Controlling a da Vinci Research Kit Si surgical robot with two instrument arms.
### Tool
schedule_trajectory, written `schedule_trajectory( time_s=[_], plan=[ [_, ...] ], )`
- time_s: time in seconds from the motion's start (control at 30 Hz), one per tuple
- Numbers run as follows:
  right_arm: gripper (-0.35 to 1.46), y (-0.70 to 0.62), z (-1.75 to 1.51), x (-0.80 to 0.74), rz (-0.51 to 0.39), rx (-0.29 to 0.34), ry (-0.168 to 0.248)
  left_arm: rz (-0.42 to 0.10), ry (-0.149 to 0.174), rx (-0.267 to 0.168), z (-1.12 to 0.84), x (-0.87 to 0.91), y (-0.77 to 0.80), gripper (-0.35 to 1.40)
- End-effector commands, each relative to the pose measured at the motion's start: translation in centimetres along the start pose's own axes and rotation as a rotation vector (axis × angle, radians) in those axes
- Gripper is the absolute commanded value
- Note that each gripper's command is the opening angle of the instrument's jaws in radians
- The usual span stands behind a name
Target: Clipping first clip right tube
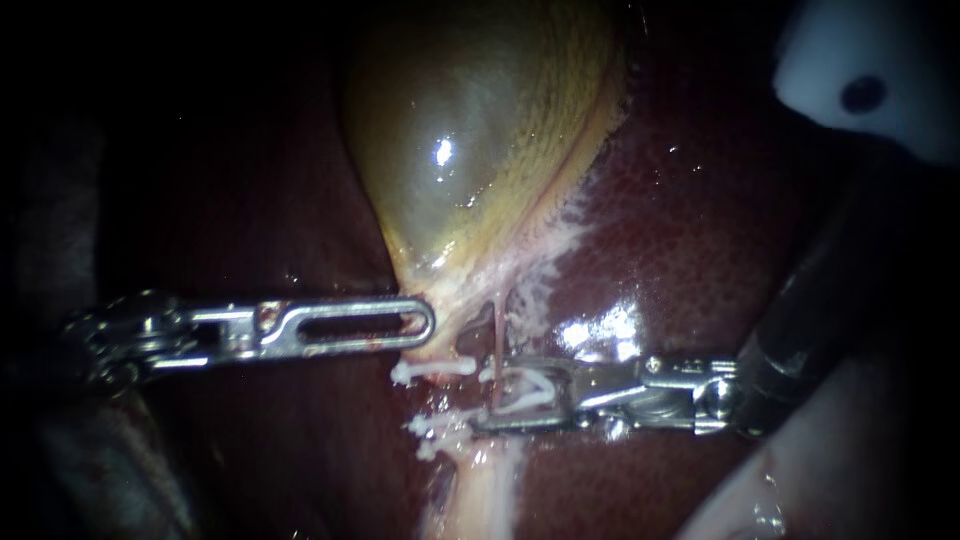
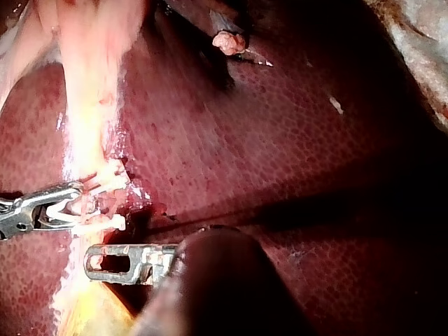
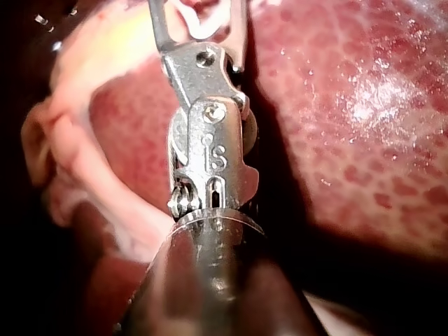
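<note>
My right instrument (image 1: 500,393) comes in from the right, its jaws spread around a white clip (image 1: 522,390) that they hold from both sides. The clip straddles a thin red tube, the right tube (image 1: 497,335), below the gallbladder (image 1: 470,130). Two other white clips (image 1: 432,370) sit just left of those jaws on pale tissue. My left instrument (image 1: 425,325) reaches in from the left, its slotted jaws together on the gallbladder's neck. The left wrist view shows that slotted jaw (image 2: 112,260) beside the clip-holding jaws (image 2: 73,208). The right wrist view shows the clip-holding jaws (image 3: 201,19) only in part.
Dark red liver (image 1: 700,230) surrounds the gallbladder on both sides. A pale strand of tissue (image 1: 480,490) runs down from the clips. A white object with a dark hole (image 1: 870,80) sits at the upper right, and pale tissue (image 1: 790,480) lies at the lower right.
</note>
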Motion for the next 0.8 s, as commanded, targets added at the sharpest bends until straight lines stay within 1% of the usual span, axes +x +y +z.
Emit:
schedule_trajectory(
  time_s=[0.03,0.17,0.33,0.53,0.8],
  plan=[
    [0.51,-0.02,0.01,0.00,0.012,0.004,-0.001,0.000,0.000,0.000,0.00,0.00,0.00,-0.35],
    [0.48,-0.05,0.02,-0.02,0.045,0.009,-0.004,0.000,0.000,0.000,0.00,0.00,0.00,-0.35],
    [0.44,-0.08,0.05,-0.06,0.083,0.022,-0.023,0.000,0.000,0.000,0.00,0.00,0.00,-0.35],
    [0.38,-0.13,0.10,-0.09,0.120,0.031,-0.025,0.000,0.000,0.000,0.00,0.00,0.00,-0.35],
    [0.35,-0.15,0.16,-0.07,0.125,0.033,-0.026,0.000,0.000,0.000,0.01,0.00,0.00,-0.35]
  ],
)
